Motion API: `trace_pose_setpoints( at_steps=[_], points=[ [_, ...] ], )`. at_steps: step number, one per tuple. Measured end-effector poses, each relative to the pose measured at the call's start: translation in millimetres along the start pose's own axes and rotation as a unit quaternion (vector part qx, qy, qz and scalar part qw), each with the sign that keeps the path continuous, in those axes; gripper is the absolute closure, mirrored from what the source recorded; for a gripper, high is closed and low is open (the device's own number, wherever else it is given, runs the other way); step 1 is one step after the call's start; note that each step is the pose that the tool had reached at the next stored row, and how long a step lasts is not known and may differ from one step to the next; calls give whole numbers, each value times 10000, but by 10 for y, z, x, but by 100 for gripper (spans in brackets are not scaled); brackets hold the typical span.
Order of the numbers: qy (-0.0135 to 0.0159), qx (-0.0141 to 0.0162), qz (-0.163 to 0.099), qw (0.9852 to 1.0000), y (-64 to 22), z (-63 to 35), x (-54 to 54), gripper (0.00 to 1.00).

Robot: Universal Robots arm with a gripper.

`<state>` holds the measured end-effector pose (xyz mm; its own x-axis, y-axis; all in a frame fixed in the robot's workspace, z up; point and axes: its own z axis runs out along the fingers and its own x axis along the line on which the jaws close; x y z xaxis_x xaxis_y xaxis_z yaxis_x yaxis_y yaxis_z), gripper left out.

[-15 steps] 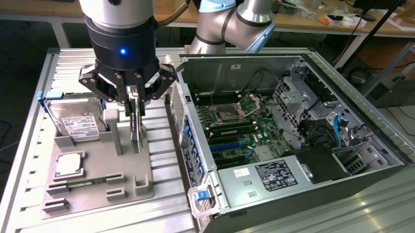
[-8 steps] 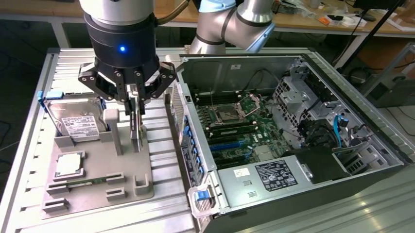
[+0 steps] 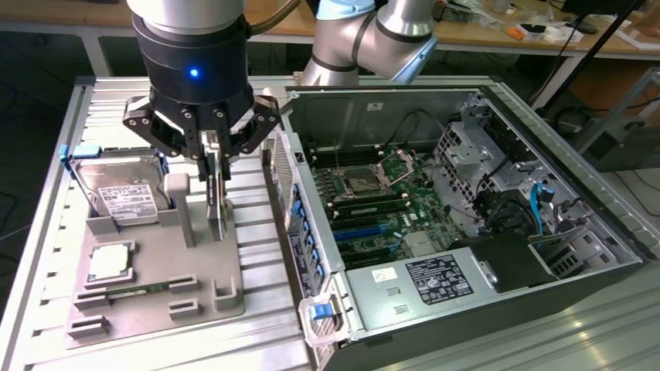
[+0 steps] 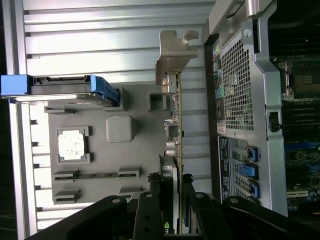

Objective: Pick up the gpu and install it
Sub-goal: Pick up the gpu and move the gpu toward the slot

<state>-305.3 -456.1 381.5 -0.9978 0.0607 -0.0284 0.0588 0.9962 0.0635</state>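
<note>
The gpu (image 3: 218,205) stands on edge over the grey holder tray (image 3: 196,263), a thin green card seen edge-on. In the wrist view the gpu (image 4: 176,130) runs away from the fingers, with its silver end bracket (image 4: 172,52) at the far end. My gripper (image 3: 215,166) hangs straight down over the card, one black finger (image 4: 150,205) on each side of it, shut on its near end. The card's lower edge hangs above the tray, lifted clear of its slot.
On the tray are a hard drive in a blue frame (image 3: 122,189), a silver processor chip (image 3: 110,261) and a narrow memory stick (image 3: 129,292). The open computer case (image 3: 577,193) lies at the exterior view's right, motherboard (image 3: 382,201) exposed, its wall close beside the card.
</note>
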Motion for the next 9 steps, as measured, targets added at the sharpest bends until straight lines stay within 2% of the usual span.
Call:
trace_pose_setpoints(
  at_steps=[9],
  points=[
    [0, -1, 0, 10000, 1, -13, 0, 73]
  ],
)
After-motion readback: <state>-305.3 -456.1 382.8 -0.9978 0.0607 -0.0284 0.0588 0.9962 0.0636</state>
